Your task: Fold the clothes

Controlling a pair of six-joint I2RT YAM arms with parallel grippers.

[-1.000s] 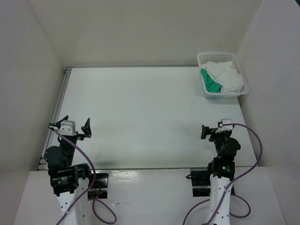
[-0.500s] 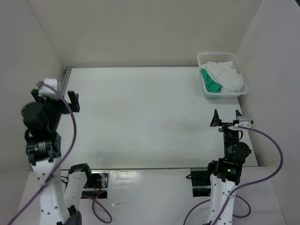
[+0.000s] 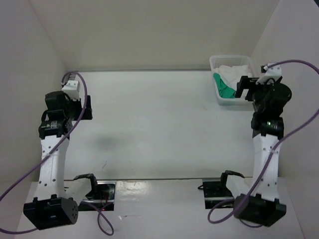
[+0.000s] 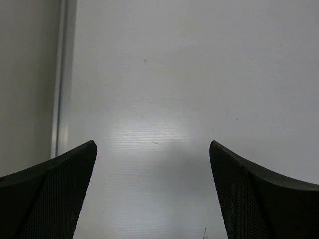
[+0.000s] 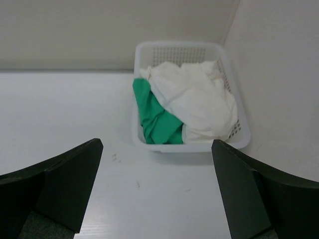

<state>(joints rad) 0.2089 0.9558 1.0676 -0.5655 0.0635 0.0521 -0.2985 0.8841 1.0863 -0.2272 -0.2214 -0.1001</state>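
The clothes (image 5: 199, 102) are a crumpled white garment that fills most of the white mesh basket (image 5: 177, 46) at the table's far right corner; they also show in the top view (image 3: 233, 74). My right gripper (image 5: 157, 142) is raised, open and empty. It hangs just short of the basket's near side, and in the top view the right gripper (image 3: 250, 87) overlaps the basket's right part. My left gripper (image 4: 152, 143) is open and empty over bare white tabletop, and the top view shows the left gripper (image 3: 77, 107) near the table's left edge.
A small green cloth (image 5: 157, 119) lies in the basket's left side, partly under the white garment. White walls enclose the table on the left, back and right. A metal rail (image 4: 62, 74) runs along the left edge. The white tabletop (image 3: 159, 119) stretches between the arms.
The right arm has risen from its low pose at the front edge. The left one moved back along the left rail, the right one up and back toward the basket. Both grippers stayed open.
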